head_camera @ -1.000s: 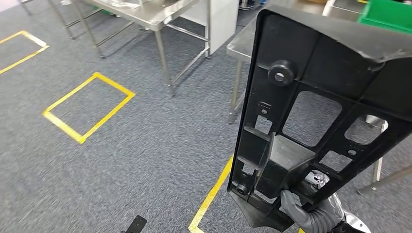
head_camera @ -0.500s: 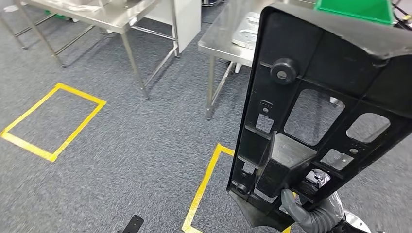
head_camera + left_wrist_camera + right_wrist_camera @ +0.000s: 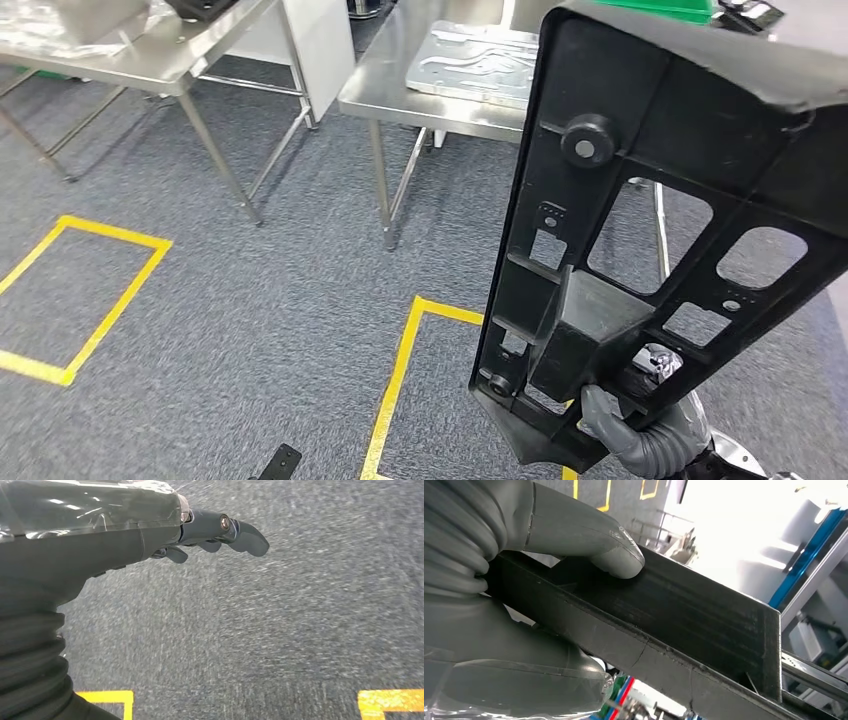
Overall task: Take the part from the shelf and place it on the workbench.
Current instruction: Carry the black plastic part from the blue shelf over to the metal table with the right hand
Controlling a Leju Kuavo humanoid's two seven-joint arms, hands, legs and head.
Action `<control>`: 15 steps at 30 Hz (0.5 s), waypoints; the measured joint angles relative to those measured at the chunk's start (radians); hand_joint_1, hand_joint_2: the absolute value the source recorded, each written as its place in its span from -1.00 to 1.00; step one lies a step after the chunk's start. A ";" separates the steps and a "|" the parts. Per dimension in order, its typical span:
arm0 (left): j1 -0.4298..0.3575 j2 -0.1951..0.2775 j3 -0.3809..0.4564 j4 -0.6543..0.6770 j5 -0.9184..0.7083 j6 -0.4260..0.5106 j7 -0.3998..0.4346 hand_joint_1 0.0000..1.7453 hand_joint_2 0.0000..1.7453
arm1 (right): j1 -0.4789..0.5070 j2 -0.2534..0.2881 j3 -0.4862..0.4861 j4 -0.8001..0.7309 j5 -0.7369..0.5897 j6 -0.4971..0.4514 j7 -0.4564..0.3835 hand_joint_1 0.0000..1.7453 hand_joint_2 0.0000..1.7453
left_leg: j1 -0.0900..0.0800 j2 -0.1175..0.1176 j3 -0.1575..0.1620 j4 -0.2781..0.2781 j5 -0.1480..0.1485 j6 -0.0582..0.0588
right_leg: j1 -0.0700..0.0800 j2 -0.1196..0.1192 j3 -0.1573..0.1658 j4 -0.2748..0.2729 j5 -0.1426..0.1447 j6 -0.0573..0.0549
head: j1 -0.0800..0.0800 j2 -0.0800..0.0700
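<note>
One large black moulded plastic part (image 3: 640, 250), ribbed and pierced with cut-out windows, held upright in the one right hand (image 3: 640, 440), which grips its lower edge; one round black knob (image 3: 587, 140) on the part's face, well above that hand. Two stainless-steel workbenches (image 3: 400, 85) beyond the hand, the nearer carrying one flat embossed grey metal plate (image 3: 480, 65); one green plastic bin (image 3: 670, 8) just past the part's top edge. Two yellow tape rectangles (image 3: 400, 380) on the grey carpet to the hand's left, and one left hand (image 3: 150, 535), fingers open and holding nothing, over that carpet.
</note>
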 joint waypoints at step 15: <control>0.000 0.000 0.010 0.000 0.011 -0.016 0.011 -1.00 1.00 | 0.011 0.001 0.000 0.000 0.009 -0.021 -0.014 1.00 1.00 | -0.005 0.008 0.088 -0.221 0.096 0.056 | -0.002 -0.043 -0.115 0.245 -0.100 0.048 | 0.000 0.000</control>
